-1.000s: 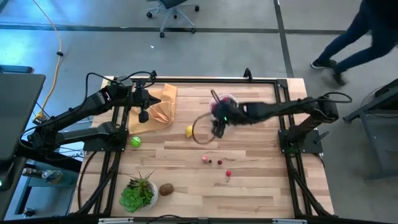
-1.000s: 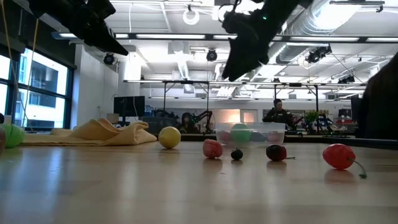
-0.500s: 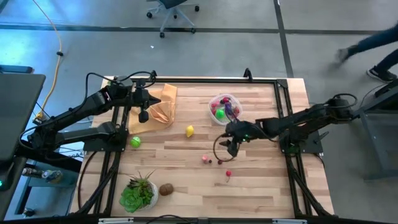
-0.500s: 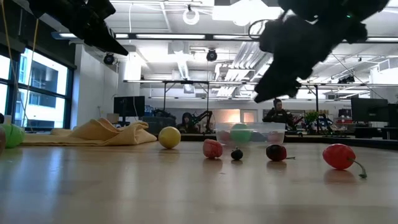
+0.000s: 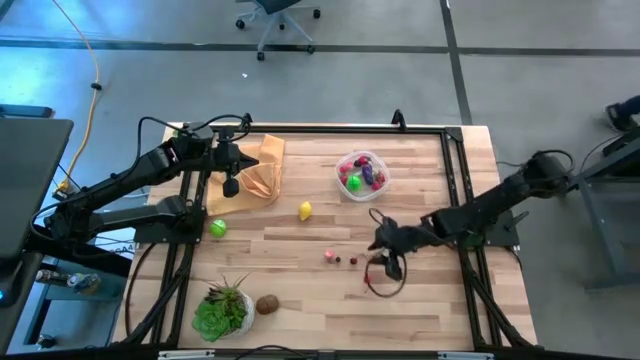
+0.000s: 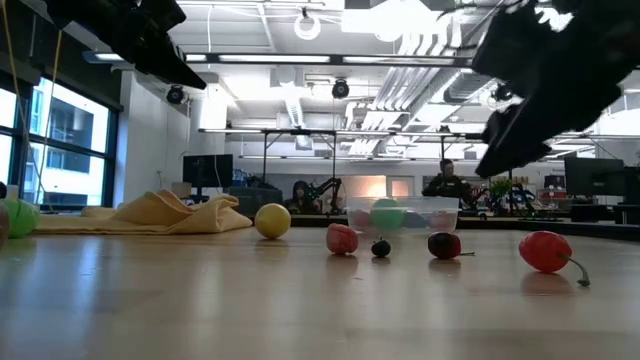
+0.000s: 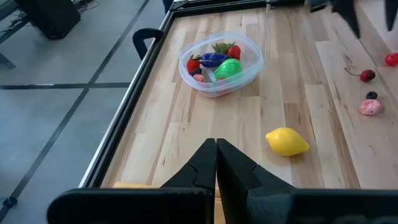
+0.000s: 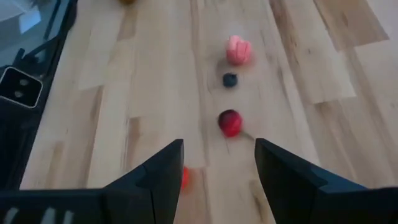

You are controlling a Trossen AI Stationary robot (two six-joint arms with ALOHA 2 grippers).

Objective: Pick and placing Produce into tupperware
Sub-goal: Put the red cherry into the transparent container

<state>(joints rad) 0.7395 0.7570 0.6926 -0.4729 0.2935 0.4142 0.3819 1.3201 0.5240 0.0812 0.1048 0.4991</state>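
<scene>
Over the counter's [image 5: 420, 300] front right, the right hand [image 5: 388, 262] has dropped from beside the tupperware [image 5: 361, 174] to the 4 loose produce pieces [image 8: 230, 122]; fingers spread, empty, touching nothing. By the cloth [image 5: 257, 168], the left hand [image 7: 216, 163] hovers clenched.

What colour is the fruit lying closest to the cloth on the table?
Green: the round fruit sits alone on the wood just in front of the cloth. The high view shows it best.

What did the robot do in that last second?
The right gripper swung away from the tub and came down open over the small red pieces at mid-table, holding nothing. The left gripper, lemon and loose fruit stayed put.
</scene>
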